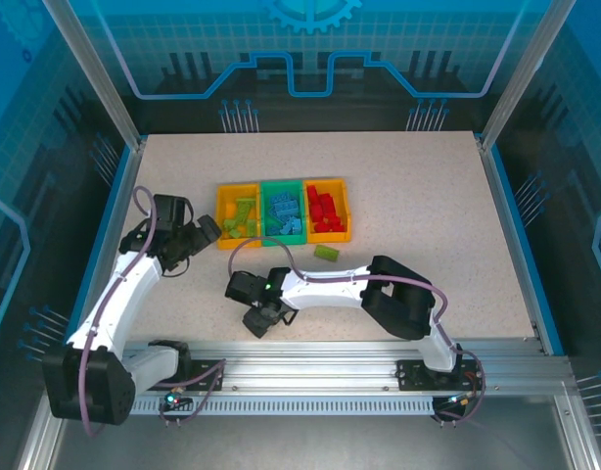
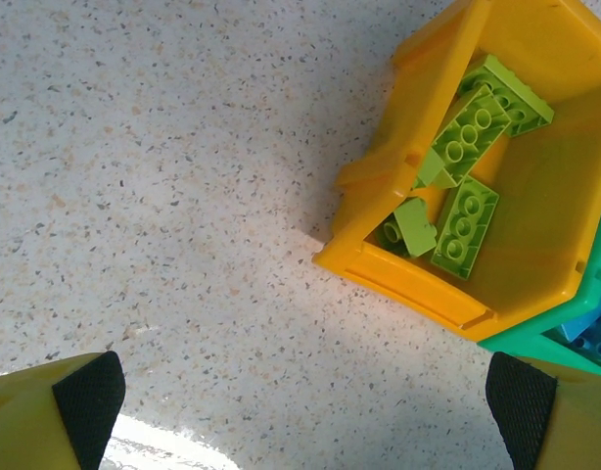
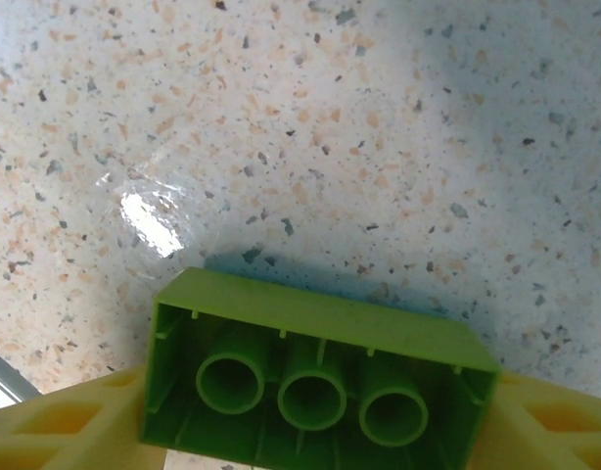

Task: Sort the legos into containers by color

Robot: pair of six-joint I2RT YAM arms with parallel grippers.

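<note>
Right claw [image 3: 315, 423] closes on 1 lime brick [image 3: 320, 377]; left claw [image 2: 302, 411], released, hovers beside the yellow bin [image 2: 403, 279].

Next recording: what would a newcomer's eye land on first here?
First, the row of three bins mid-table, holding sorted bricks in lime, blue and red. Next, the lime brick, underside to the wrist camera, between the right gripper's fingers. A loose green brick lies just in front of the bins.

i get bright, even overhead light; blue tint on the enclosure walls [image 1: 46, 117]. glare patch on the table [image 3: 149, 220], soft shadow behind the green brick [image 3: 315, 387]. all three views sharp.
</note>
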